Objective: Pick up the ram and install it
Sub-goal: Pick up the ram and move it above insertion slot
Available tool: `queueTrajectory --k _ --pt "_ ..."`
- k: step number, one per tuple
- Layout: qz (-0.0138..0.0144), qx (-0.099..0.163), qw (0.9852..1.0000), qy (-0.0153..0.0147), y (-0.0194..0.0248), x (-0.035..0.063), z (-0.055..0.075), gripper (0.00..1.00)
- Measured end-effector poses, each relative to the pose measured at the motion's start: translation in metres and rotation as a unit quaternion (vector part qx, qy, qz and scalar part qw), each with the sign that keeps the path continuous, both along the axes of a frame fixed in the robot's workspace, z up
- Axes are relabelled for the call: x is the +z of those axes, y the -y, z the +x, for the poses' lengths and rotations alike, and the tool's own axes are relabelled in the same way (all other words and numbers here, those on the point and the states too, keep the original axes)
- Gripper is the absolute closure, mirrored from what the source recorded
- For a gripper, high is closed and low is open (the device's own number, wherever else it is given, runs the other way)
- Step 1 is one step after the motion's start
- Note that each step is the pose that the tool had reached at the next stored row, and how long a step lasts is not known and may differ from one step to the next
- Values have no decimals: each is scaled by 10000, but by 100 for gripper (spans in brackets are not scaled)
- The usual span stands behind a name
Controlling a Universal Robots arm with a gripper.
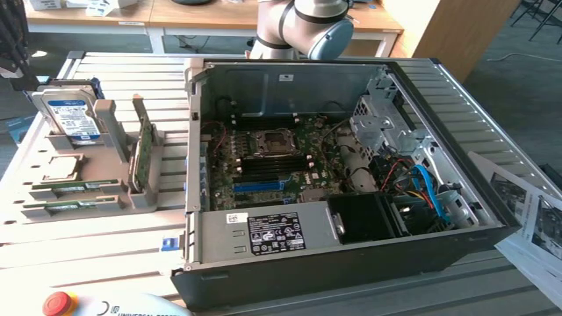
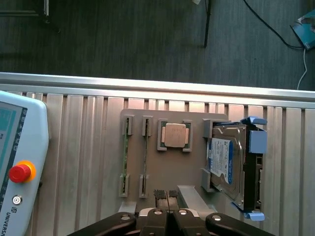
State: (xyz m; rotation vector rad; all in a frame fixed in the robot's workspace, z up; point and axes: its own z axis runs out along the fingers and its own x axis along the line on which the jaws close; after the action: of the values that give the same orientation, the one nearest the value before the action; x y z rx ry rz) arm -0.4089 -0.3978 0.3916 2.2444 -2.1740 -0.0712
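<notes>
gripper (image 2: 166, 194) jaws pressed together, empty, hovers above holder tray (image 2: 167, 169) edge. two ram sticks (image 2: 126, 156) sit on edge in end clips at tray side far from hard drive (image 2: 224, 164), top edges free for pinching. cpu (image 2: 173, 135) lies between. pc case (image 1: 351, 263) open, motherboard (image 1: 299, 164) exposed for install.

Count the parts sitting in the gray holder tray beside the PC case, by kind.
RAM sticks: 2
CPU: 1
Hard drive: 1
Green card on edge: 1
Total: 5
</notes>
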Motion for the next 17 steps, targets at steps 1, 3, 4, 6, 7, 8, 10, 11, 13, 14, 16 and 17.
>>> queueTrajectory --k 1,3,4,6,7,8,10,11,13,14,16,17 --pt "0 0 10000 0 0 0 0 89" --pt "0 -1 10000 0 2 0 -1 89" --pt "0 -1 10000 0 5 0 -1 89" --pt "0 0 10000 0 14 0 0 89" --pt "0 0 10000 0 17 0 0 89" --pt "0 -1 10000 0 18 0 0 89" --pt "0 0 10000 0 26 0 0 89" --pt "0 0 10000 0 29 0 0 89" --pt "0 0 10000 0 36 0 0 89" --pt "0 0 10000 0 40 0 0 89" --pt "0 0 10000 0 50 0 0 89" --pt "0 0 10000 0 57 0 0 89"
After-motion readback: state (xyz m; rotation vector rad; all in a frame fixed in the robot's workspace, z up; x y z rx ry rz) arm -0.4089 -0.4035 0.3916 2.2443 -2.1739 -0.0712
